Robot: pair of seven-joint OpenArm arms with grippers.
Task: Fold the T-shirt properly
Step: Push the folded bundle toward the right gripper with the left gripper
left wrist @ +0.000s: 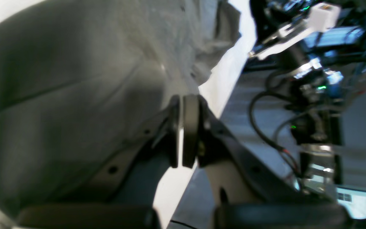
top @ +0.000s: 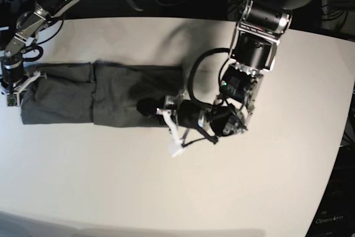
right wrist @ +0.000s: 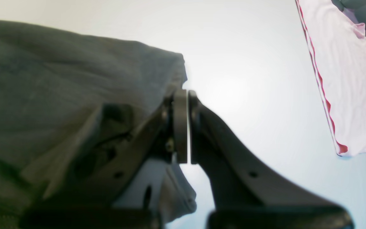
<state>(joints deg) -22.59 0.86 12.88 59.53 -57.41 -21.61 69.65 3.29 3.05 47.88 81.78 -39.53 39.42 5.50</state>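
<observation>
On the left wrist view: we saw the left gripper pinched onto an edge of the plain dark grey cotton T-shirt, apparently to carry a fold.
Right wrist view: the right gripper was clamped on cloth too.
Base view: the shirt lay as a long band on the white table, held at both ends.

The T-shirt lies on the table, a gripper at each end.

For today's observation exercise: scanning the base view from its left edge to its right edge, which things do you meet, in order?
Right gripper at the shirt's end → T-shirt, a long folded strip → left gripper at the shirt's other end → bare white table.
</observation>
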